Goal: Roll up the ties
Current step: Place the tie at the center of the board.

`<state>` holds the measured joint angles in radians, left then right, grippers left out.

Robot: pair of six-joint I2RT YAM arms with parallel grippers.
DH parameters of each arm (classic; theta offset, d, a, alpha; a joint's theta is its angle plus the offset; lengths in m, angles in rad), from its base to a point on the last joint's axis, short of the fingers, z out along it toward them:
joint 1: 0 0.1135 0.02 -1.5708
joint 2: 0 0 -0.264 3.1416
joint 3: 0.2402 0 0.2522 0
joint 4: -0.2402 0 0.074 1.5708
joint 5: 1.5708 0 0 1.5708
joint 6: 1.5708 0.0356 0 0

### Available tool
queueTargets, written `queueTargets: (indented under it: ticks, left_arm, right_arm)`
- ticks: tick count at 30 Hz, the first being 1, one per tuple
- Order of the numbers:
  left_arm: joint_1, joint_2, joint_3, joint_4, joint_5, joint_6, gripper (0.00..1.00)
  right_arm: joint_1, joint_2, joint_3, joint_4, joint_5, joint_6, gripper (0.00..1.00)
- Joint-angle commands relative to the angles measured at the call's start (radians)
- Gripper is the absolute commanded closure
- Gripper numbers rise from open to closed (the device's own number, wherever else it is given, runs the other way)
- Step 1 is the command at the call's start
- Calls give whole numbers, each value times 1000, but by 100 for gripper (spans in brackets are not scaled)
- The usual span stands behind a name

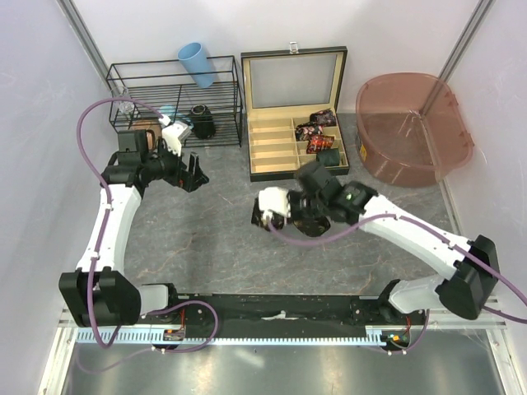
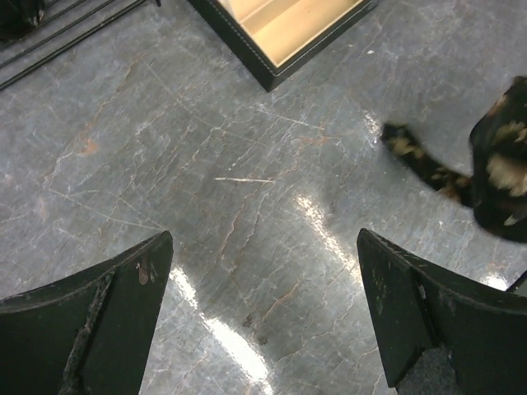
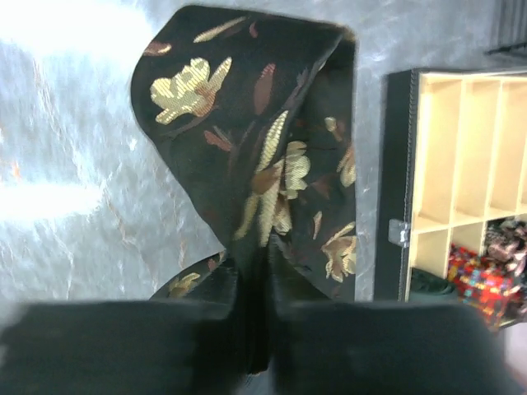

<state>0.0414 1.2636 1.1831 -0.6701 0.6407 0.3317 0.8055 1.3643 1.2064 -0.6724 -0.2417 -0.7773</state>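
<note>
The right gripper (image 3: 254, 284) pinches the dark floral tie (image 3: 247, 123) just in front of the compartment box (image 3: 387, 164); winding should run tight and even, with the wide-open, empty left gripper (image 2: 263, 239), left of the box, steadying the loose end (image 2: 420, 160).

- Left arm (image 1: 111, 222) is bent at the elbow, and the left end effector (image 2: 263, 255) has its jaws spread wide.
- Right arm (image 1: 412, 232) stretches leftward, and the right end effector (image 3: 254, 329) is clamped on a tie (image 3: 247, 123).
</note>
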Motion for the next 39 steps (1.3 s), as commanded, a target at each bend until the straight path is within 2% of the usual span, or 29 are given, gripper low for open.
queueTargets:
  ticks: [1, 2, 3, 5, 10, 16, 17, 19, 23, 27, 33, 39]
  left_arm:
    - [-2, -44, -14, 12, 83, 84, 1]
    - [-3, -56, -29, 4, 89, 108, 1]
    - [-2, -61, -40, -6, 111, 139, 1]
    - [-11, -73, -74, -57, 137, 254, 0]
    - [-156, -63, -154, -175, 139, 551, 0]
    - [-310, 5, -211, -145, 145, 658, 2]
    - [-325, 20, -206, -126, 146, 661, 3]
    - [-368, 69, -192, -105, 152, 658, 6]
    - [-448, 152, -163, -16, 145, 621, 11]
    - [-555, 246, -109, 7, 151, 636, 10]
    - [-650, 370, -36, 23, 136, 682, 10]
    - [-658, 396, -16, 72, 136, 656, 10]
  right_arm:
    - [46, -79, -213, 52, 226, -210, 65]
    - [34, -96, -232, 69, 304, -189, 55]
    - [17, -129, -238, 68, 305, -162, 40]
    - [-46, -171, -223, 9, 260, -82, 32]
    - [-167, -212, -203, -119, 199, 27, 28]
    - [-419, -196, -174, -240, 105, 81, 30]
    - [-481, -162, -169, -249, 91, 93, 30]
    - [-529, -114, -147, -253, 71, 137, 32]
    - [-543, 25, -99, -251, 56, 194, 41]
    - [-545, 99, -82, -242, 18, 233, 41]
    - [-545, 200, -82, -165, 17, 312, 37]
    - [-536, 248, -100, -46, 30, 358, 32]
